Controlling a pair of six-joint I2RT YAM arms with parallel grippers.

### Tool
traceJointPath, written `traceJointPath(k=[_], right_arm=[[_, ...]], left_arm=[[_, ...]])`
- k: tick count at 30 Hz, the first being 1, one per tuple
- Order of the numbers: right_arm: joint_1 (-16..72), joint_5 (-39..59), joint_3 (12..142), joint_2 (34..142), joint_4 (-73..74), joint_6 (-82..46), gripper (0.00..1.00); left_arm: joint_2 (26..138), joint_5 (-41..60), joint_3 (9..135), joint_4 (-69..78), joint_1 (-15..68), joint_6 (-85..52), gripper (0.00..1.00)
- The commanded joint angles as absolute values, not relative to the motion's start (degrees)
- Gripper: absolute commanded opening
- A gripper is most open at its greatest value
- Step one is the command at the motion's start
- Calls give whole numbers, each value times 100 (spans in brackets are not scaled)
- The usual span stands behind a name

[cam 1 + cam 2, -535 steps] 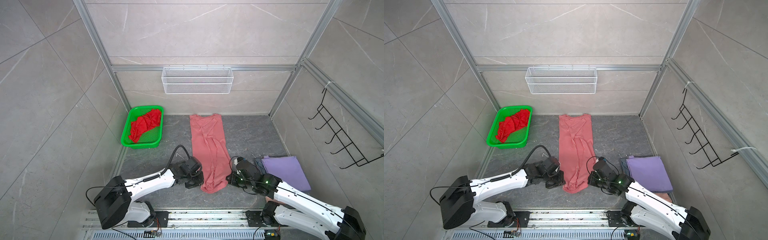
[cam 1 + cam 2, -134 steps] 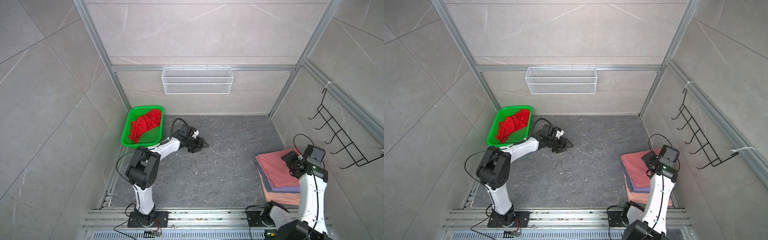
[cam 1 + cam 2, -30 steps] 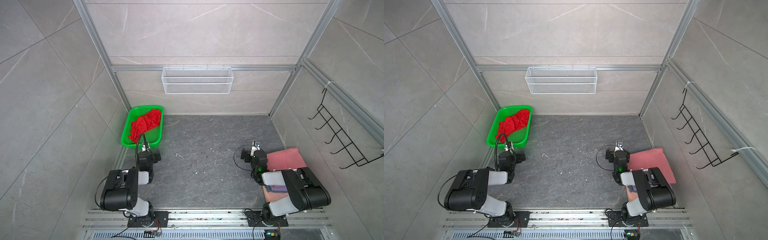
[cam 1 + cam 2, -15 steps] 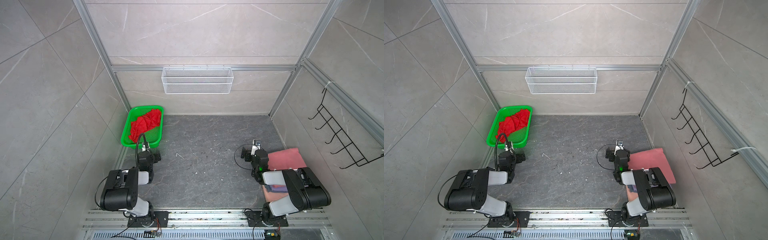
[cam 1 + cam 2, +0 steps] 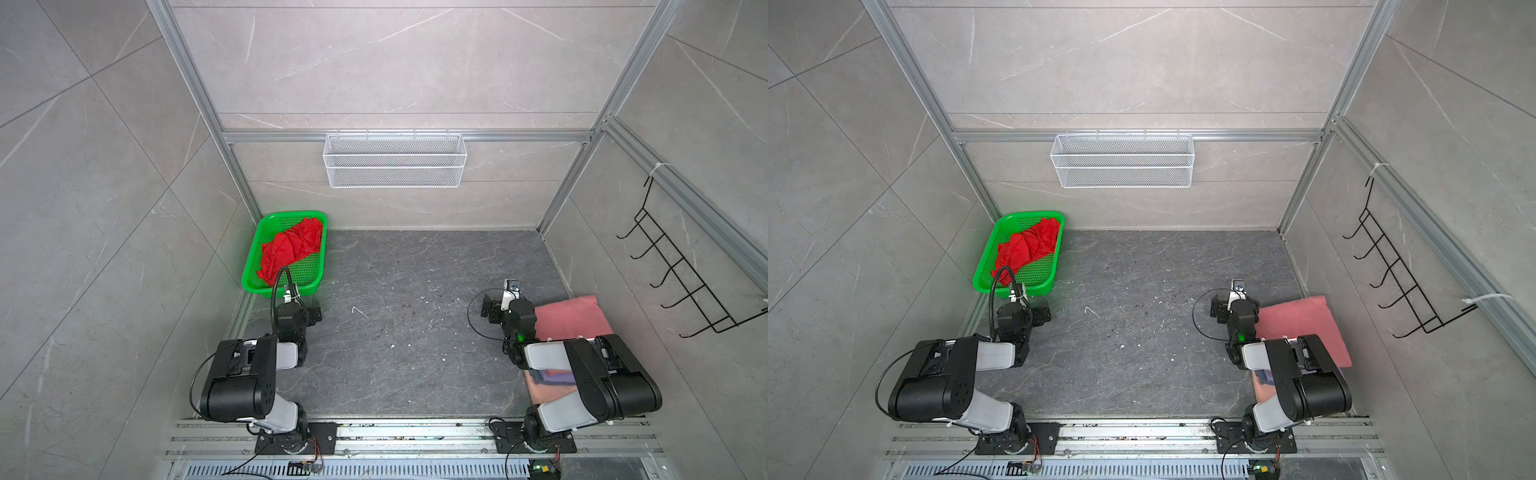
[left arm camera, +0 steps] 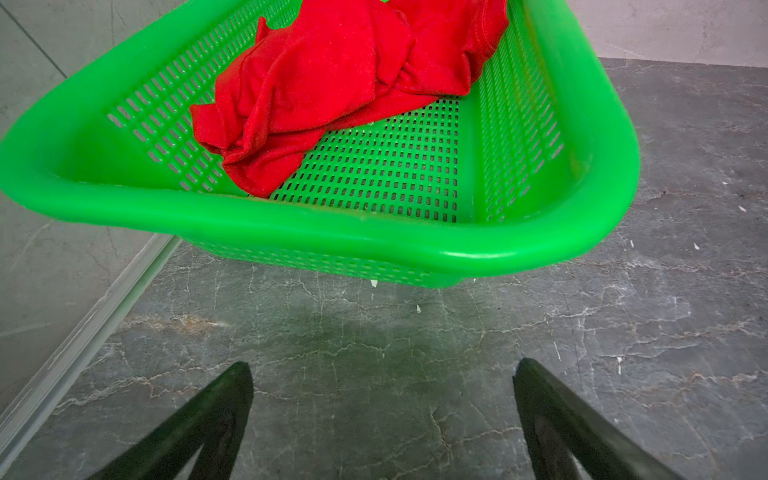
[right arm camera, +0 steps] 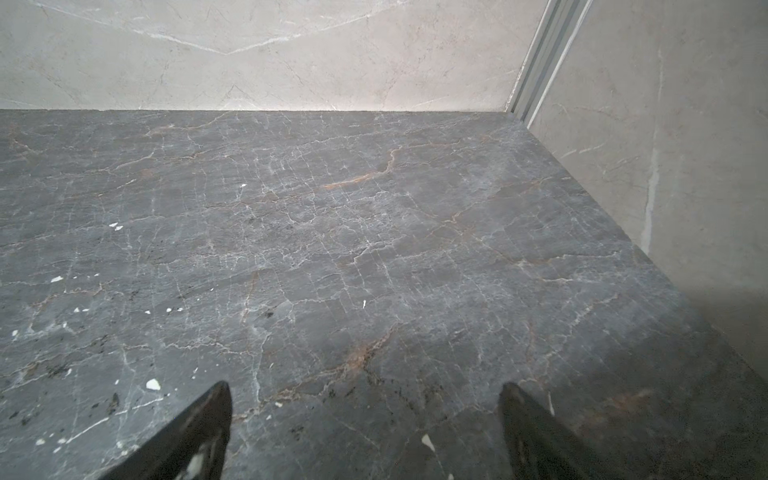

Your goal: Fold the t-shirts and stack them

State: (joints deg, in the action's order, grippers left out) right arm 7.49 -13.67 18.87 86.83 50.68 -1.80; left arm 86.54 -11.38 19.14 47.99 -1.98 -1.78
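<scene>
Ahead of left fingers [image 6: 216, 411] — green basket [image 6: 374, 241] | red t-shirt [image 6: 332, 75] crumpled inside

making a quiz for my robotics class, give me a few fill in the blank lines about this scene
1. The crumpled red t-shirt lies in the ____ basket.
2. The topmost folded t-shirt is ____ in colour.
3. The left pincer and the right pincer are both ____, holding nothing.

Missing words: green; salmon-pink; open.
</scene>
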Motion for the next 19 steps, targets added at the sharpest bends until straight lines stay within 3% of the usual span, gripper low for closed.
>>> traceJointPath(k=[1, 19], right_arm=[[787, -1431, 2004, 8689, 5142, -120, 100], [684, -1213, 2000, 8675, 5124, -159, 100]], left_arm=[[8604, -1071, 2013, 4938, -222, -262, 100], [8587, -1081, 2004, 4948, -221, -261, 100]])
